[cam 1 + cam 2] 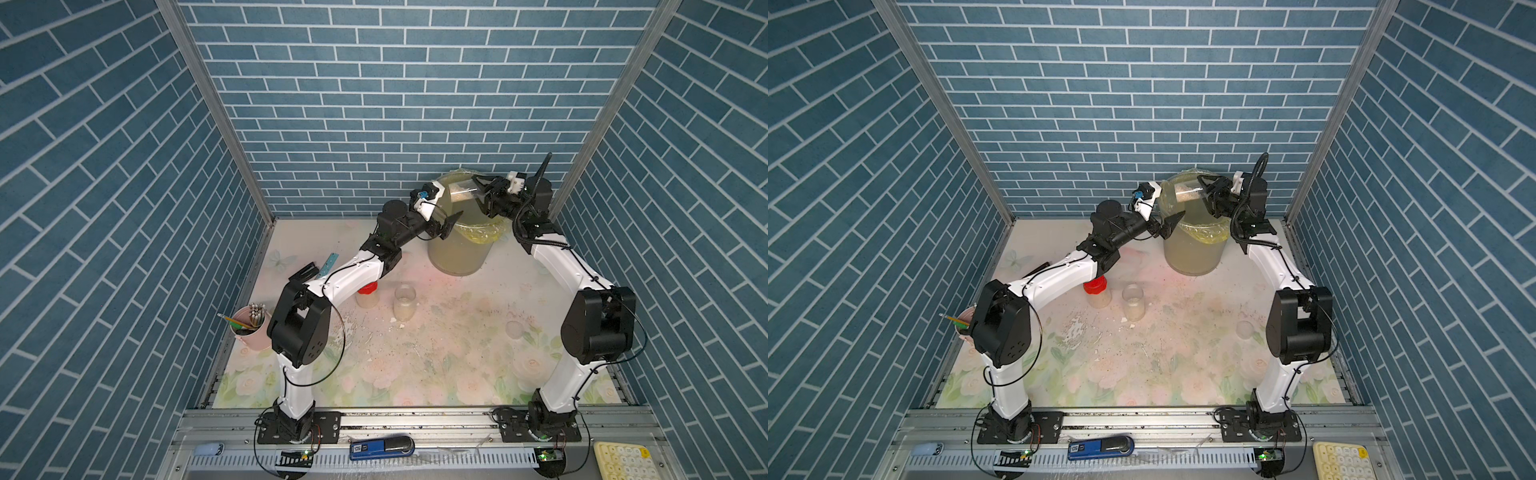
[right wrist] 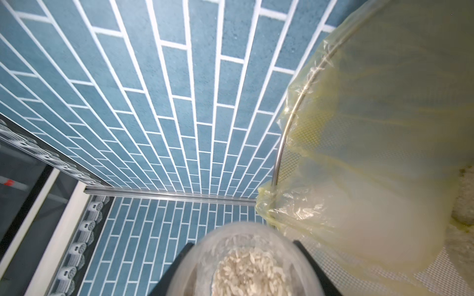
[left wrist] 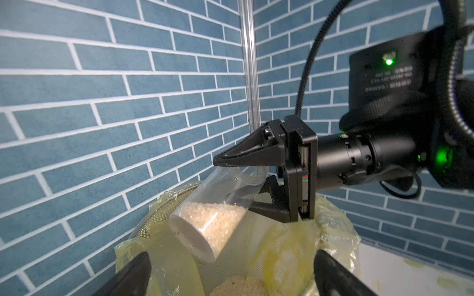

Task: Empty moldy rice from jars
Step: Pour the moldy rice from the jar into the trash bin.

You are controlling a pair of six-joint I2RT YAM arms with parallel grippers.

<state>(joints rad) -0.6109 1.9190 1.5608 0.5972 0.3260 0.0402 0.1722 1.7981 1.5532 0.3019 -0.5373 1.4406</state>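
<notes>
Two grippers reach the bin (image 1: 457, 257): the right gripper (image 3: 238, 184) clamps a clear jar (image 3: 218, 189) tilted above it, pale clumpy rice (image 3: 213, 217) heaped against the whitish lower end; the left gripper (image 3: 230, 258) gapes wide at the rim. More rice lies inside the bin.

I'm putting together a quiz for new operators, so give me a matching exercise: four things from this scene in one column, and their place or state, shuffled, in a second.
Things
A. red-capped jar
B. jar with rice
C. left gripper
D. pink pencil cup

Place or state
1. jaws wide open, holding nothing, at the bin
2. at the left edge of the table, pencils in it
3. held tilted above the bin by the right gripper
4. upright on the table, cap on

Pairs: A-4, B-3, C-1, D-2
</notes>
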